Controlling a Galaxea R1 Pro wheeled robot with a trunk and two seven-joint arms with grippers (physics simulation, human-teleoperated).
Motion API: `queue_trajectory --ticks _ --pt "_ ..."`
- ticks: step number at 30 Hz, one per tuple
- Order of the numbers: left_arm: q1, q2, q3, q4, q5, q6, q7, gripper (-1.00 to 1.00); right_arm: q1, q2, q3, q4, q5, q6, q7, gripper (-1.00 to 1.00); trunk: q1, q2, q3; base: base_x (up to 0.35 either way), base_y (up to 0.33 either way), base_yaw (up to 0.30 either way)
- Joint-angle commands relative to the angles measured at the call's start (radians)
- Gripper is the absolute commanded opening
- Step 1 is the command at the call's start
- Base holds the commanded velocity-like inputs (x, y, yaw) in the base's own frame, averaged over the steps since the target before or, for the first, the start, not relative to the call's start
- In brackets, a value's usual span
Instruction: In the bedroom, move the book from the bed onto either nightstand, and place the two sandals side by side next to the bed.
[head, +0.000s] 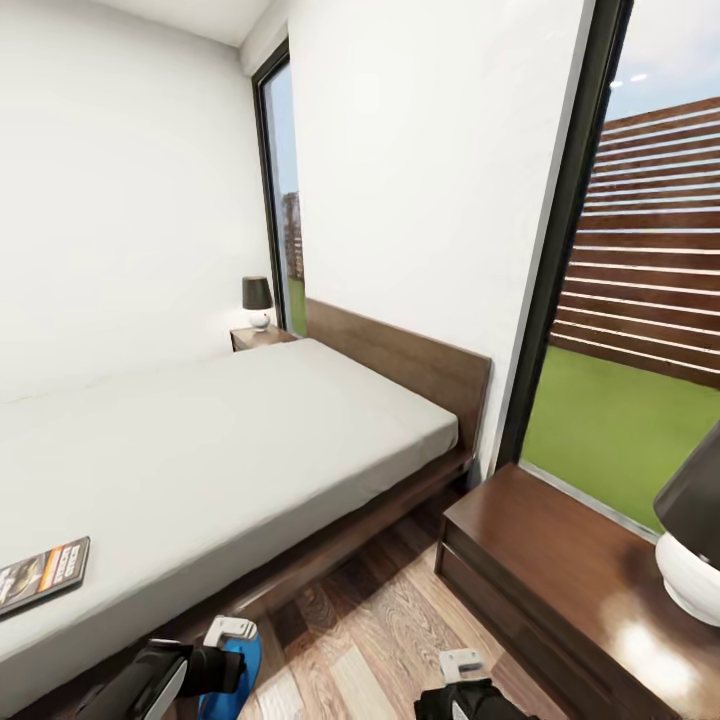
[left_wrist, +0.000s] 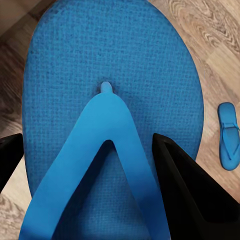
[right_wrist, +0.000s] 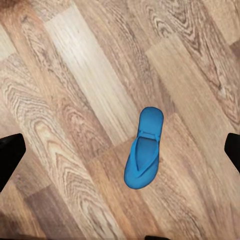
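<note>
Two sandals, one book, two lamps.

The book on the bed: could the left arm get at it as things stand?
Probably not yet. The left gripper is low beside the bed, jaws open around a blue sandal. The book lies unobstructed on the mattress, though, once that sandal is dealt with.

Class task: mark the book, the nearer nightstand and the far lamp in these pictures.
book (head: 42, 574), head view, middle of its cover.
nightstand (head: 545, 545), head view, bare glossy top.
far lamp (head: 257, 294), head view, its dark shade.
</note>
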Motion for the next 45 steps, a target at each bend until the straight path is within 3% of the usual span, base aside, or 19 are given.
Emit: queue_trajectory --ticks 1,38,45 --pt "0.0 0.001 -0.004 -0.001 0.002 0.004 0.001 -1.0 -0.007 -0.001 0.007 -0.002 -0.002 0.01 -0.004 1.0 0.004 -0.008 -0.004 0.0 0.0 0.0" --pt "-0.001 0.001 -0.007 -0.005 0.002 0.001 0.009 -1.0 -0.046 -0.009 0.003 0.007 -0.005 0.017 -0.005 1.0 0.146 -0.267 -0.12 0.0 0.0 0.0" --pt "-0.001 0.0 -0.006 -0.005 0.002 0.001 0.055 -1.0 -0.079 -0.009 0.003 0.01 -0.005 0.03 -0.022 1.0 0.173 -0.316 -0.142 0.0 0.0 0.0"
